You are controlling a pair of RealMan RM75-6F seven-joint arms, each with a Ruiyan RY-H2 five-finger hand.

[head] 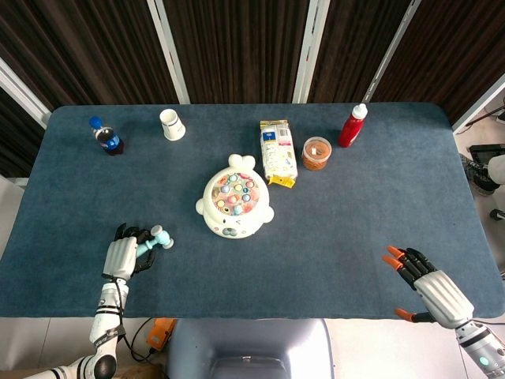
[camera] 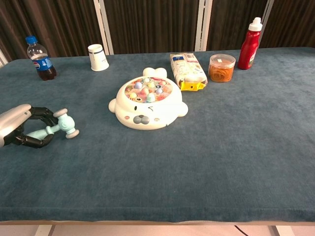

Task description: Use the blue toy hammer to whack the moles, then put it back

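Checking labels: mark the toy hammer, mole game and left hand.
toy hammer (camera: 66, 126), chest view, on its head.
mole game (head: 234, 205), head view, on its top face.
left hand (head: 121, 257), head view, on its back.

table (head: 331, 229) with dark blue felt-like cover. far edge, left to right: cola bottle (head: 106, 136) near far-left corner, white paper cup (head: 172, 124) upside down, snack box (head: 278, 151) lying flat, clear tub (head: 316, 152) with orange contents just beside it, red squeeze bottle (head: 353, 125) upright. centre: white whack-a-mole toy (head: 233, 206), coloured moles on top. near-left area: blue toy hammer (head: 155, 240), head resting on the cloth, handle inside the left hand (head: 121, 257).
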